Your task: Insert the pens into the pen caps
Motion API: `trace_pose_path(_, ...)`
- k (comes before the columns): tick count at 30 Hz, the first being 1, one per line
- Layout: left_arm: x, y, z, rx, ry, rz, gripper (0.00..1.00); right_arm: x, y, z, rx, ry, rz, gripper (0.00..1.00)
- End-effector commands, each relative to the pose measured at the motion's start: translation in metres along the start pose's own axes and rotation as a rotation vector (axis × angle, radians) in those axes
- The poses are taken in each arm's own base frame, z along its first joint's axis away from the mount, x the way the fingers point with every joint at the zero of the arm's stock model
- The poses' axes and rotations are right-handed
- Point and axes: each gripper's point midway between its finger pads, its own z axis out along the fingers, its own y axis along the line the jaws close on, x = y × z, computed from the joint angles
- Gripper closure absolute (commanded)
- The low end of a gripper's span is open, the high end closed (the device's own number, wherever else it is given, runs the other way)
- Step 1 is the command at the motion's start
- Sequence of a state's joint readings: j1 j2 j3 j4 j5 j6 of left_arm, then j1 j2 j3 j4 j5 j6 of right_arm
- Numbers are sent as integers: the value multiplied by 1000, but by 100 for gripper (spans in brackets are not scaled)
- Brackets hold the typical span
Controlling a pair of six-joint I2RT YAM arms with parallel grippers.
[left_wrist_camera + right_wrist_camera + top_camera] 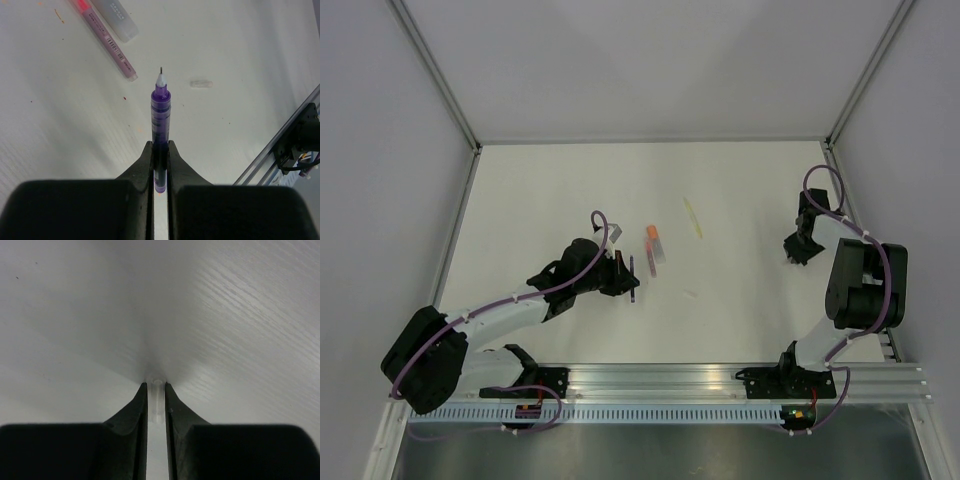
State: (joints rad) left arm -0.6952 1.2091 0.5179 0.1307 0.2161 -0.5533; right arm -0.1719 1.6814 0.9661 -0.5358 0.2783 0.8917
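Note:
My left gripper is shut on a dark purple-black pen, whose bare needle tip points forward just above the table; both also show in the top view. Ahead lie a pink pen and a whitish-grey pen with an orange end, side by side. A small clear cap lies loose to the right of the held pen's tip. A pale yellow pen lies farther back. My right gripper is shut on a clear cap, pressed down near the table at the right.
The white table is walled at the back and both sides. An aluminium rail runs along the near edge and shows in the left wrist view. The right arm's elbow stands tall near the right wall.

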Motion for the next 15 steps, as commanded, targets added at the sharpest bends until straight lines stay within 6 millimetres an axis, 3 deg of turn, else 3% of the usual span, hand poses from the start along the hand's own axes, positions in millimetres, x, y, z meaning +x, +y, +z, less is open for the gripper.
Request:
trace_pose_path(1, -22, -13, 2, 37, -57, 27, 98, 9, 12, -1, -80, 69, -103, 89)
trace_pose_path(8, -22, -12, 1, 31, -59, 26, 98, 53, 48, -8, -391, 197, -355, 95)
trace_pose_path(15, -23, -9, 3, 18, -62, 27, 98, 90, 64, -25, -490, 175, -623, 92)
